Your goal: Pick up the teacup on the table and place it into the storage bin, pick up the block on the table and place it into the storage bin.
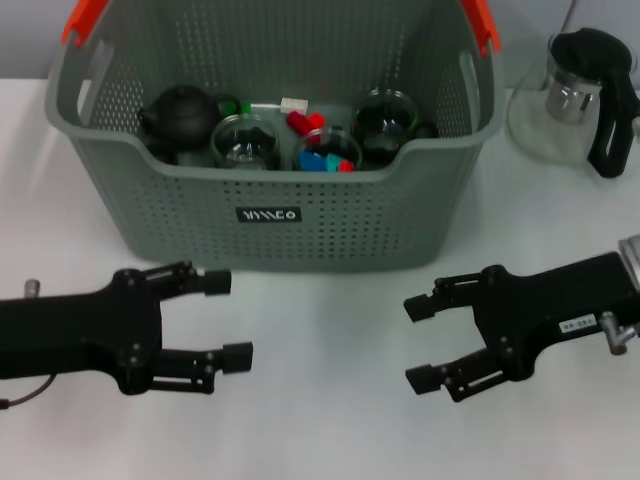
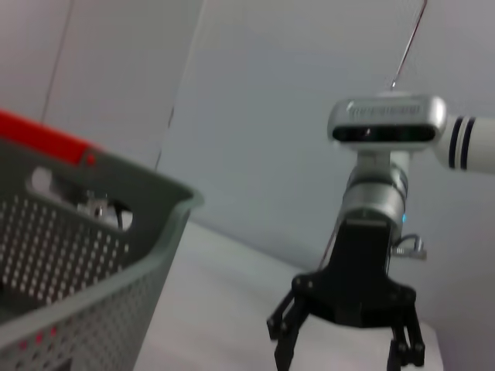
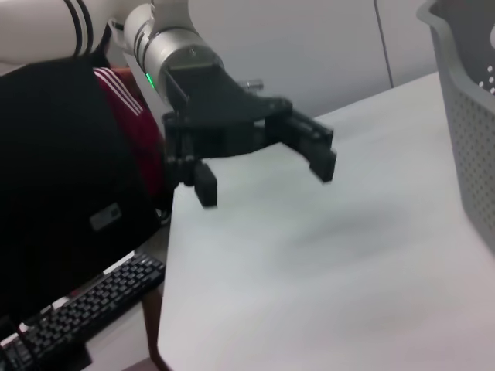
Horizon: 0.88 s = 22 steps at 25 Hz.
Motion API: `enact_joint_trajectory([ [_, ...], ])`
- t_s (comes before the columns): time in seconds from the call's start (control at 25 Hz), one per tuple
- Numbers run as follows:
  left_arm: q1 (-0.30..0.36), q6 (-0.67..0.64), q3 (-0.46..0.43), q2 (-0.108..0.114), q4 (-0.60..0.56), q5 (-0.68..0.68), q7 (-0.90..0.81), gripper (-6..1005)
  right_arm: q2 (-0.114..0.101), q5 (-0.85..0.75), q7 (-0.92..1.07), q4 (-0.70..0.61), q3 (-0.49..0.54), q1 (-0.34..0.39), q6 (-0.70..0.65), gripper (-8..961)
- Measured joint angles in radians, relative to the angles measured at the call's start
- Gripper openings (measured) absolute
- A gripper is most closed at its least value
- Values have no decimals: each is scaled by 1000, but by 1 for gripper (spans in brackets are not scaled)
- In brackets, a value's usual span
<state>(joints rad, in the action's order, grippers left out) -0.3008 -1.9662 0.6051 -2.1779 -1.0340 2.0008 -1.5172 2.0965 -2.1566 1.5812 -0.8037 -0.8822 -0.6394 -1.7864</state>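
**Both pincers empty, bin loaded**

Left pincer (image 1: 225, 320) and right pincer (image 1: 420, 342) hover over the counter (image 1: 320, 420) in front of the storage bin (image 1: 270, 215), both spread wide, holding nothing. Bin sits at counter rear-center w/ black teapot (image 1: 180, 115), glass cups (image 1: 245, 140) and red/blue blocks (image 1: 322, 160) inside. Glass pitcher (image 1: 575, 95) on counter just right of bin.

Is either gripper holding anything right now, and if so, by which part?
Nothing is held. The left gripper and right gripper both hang open and empty over the table in front of the storage bin.
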Motion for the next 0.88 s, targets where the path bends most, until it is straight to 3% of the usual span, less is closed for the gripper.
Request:
enact_joint_trajectory([
  [0.2, -6, 27, -2, 0, 3, 46, 36, 947, 0, 0, -48, 23, -6, -4, 48, 931],
  [0.56, -79, 162, 0, 11, 130, 163, 110, 947, 1, -3, -127, 38, -9, 2, 77, 931],
  [0.88, -110, 212, -1, 14, 168, 174, 174, 947, -2, -6, -127, 31, -8, -2, 95, 931],
])
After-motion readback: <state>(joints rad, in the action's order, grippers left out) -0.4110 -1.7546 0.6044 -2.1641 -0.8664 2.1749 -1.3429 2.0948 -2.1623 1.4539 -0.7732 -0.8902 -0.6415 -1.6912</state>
